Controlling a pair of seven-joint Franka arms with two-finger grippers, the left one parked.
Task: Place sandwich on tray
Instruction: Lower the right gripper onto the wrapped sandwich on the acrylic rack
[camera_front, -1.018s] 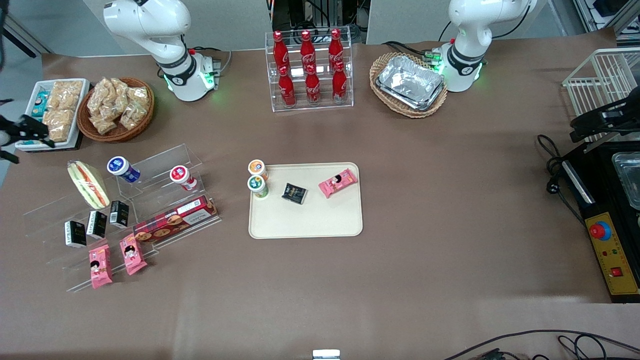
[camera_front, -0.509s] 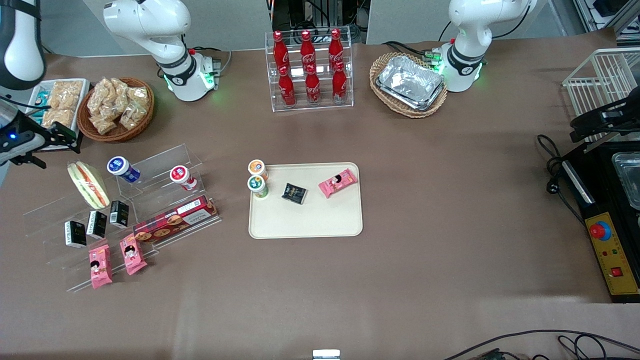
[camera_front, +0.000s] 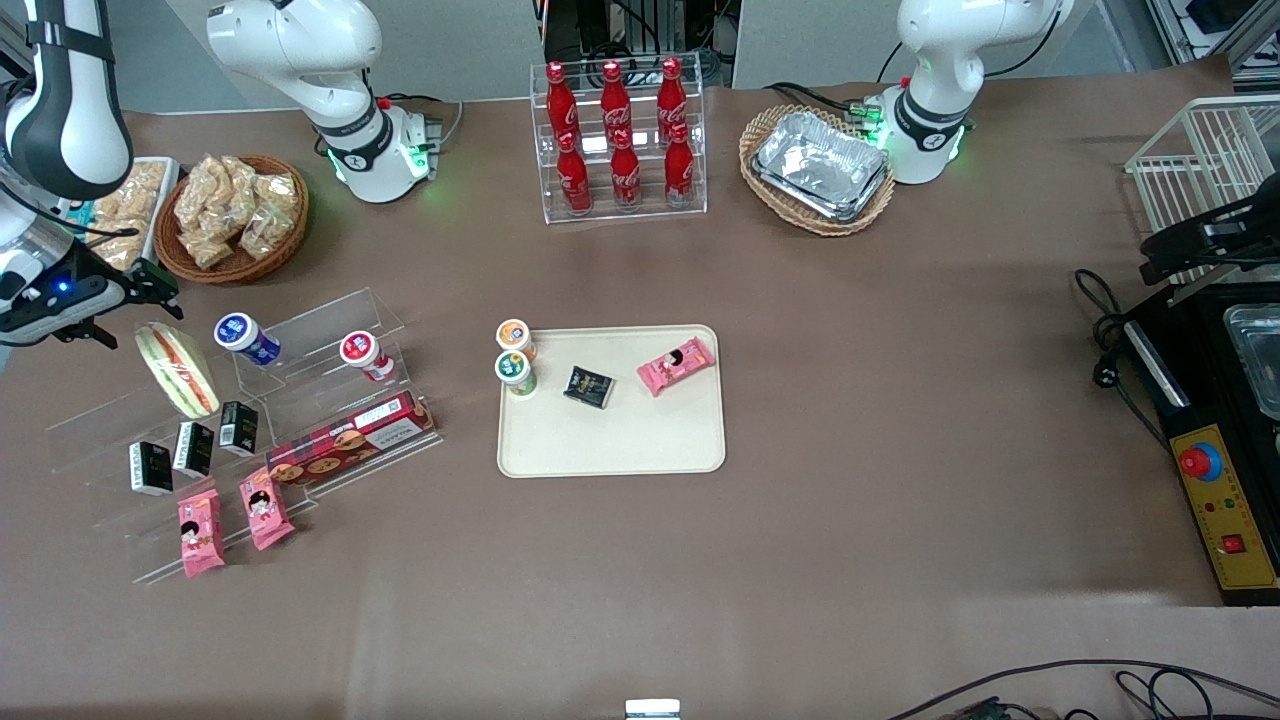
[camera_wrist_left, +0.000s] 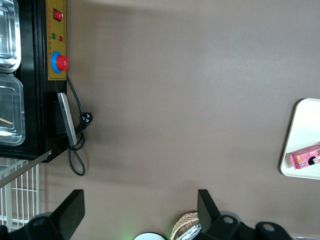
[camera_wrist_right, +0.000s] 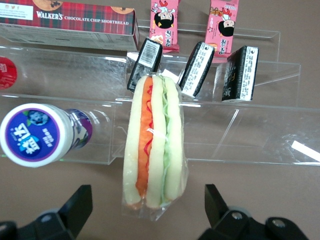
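The sandwich (camera_front: 178, 368), a clear-wrapped wedge of white bread with orange and green filling, leans on the top step of a clear acrylic stand (camera_front: 300, 400). My gripper (camera_front: 125, 306) hovers well above the sandwich's end farthest from the front camera. In the right wrist view the sandwich (camera_wrist_right: 155, 145) runs lengthwise between the two dark fingers (camera_wrist_right: 80, 205). The gripper (camera_wrist_right: 148, 202) is open and holds nothing. The cream tray (camera_front: 610, 450) lies mid-table, toward the parked arm's end from the sandwich.
A blue-capped bottle (camera_wrist_right: 40, 134) lies beside the sandwich. Black cartons (camera_wrist_right: 197, 70), pink packets (camera_wrist_right: 165, 22) and a shortbread box (camera_wrist_right: 70, 22) fill the lower steps. Two cups (camera_front: 516, 368), a black packet (camera_front: 588, 386) and a pink packet (camera_front: 676, 365) sit on the tray. A snack basket (camera_front: 232, 215) stands nearby.
The right arm has swung in from the table's edge, and its gripper has moved down toward the sandwich, still well above it. The sandwich and tray have not moved.
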